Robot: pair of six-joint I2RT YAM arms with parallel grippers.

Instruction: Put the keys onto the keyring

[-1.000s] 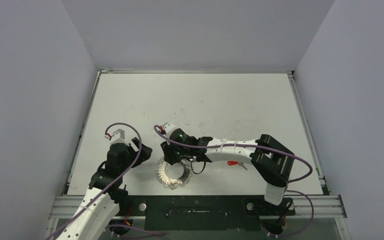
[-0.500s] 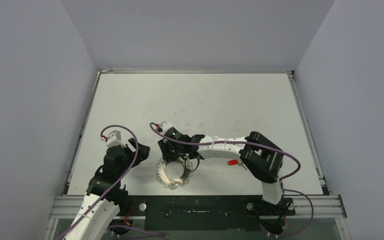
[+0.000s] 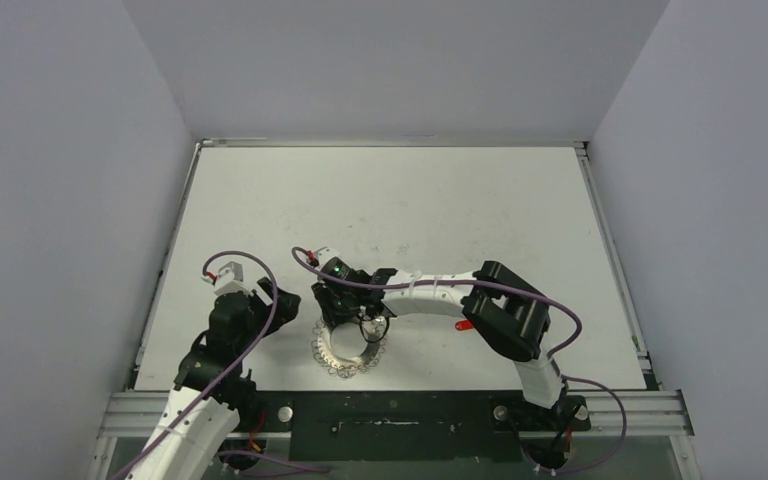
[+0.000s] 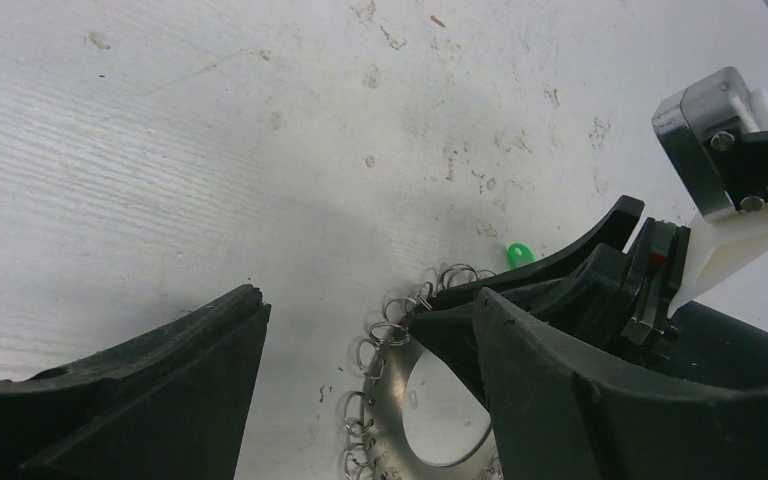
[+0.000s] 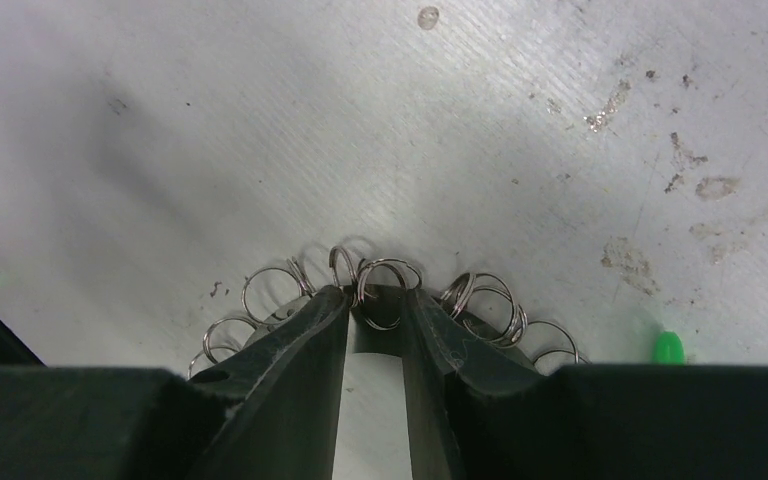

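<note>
The keyring lies flat near the table's front edge, a silver ring fringed with wire loops. My right gripper stands on its far rim. In the right wrist view its fingers are nearly together with one wire loop of the keyring between the tips. The green-tagged key lies just beyond the ring and also shows in the left wrist view. The red-tagged key lies by the right forearm. My left gripper is open and empty, left of the keyring.
The white table is bounded by grey walls at the back and both sides. A metal rail runs along the near edge. The right arm stretches across the table's front toward the left.
My right arm has swung further left and its elbow has drawn in, with the gripper shifting slightly left on the ring's far rim. The left gripper pulled back slightly. The keyring has barely moved.
</note>
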